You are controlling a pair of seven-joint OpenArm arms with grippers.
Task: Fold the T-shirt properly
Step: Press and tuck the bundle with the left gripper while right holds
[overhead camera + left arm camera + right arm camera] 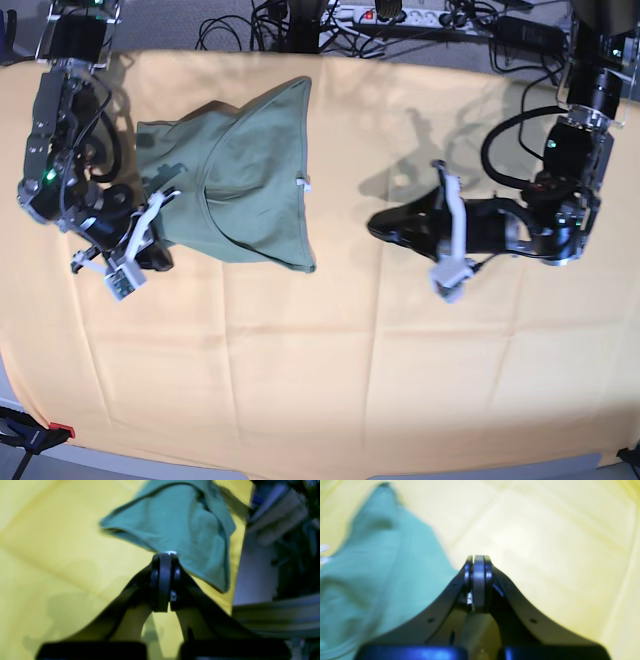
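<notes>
The sage-green T-shirt (pixel 250 190) lies crumpled and partly folded on the yellow-orange cloth (pixel 300 370), at the back left in the base view. A small white tag (pixel 301 183) shows at its right edge. My right gripper (pixel 158 258) is at the shirt's lower left edge. In the right wrist view it (pixel 478 557) is shut with no cloth between the jaws, and the shirt (pixel 370 567) lies to its left. My left gripper (pixel 375 228) is shut and lies right of the shirt, apart from it. In the left wrist view its tip (pixel 165 555) points at the shirt (pixel 180 522).
Cables and a power strip (pixel 390 15) run along the table's back edge. The cloth's edge (pixel 240 580) and blurred clutter (pixel 280 517) show at the right of the left wrist view. A red clamp (pixel 50 432) sits at the front left corner.
</notes>
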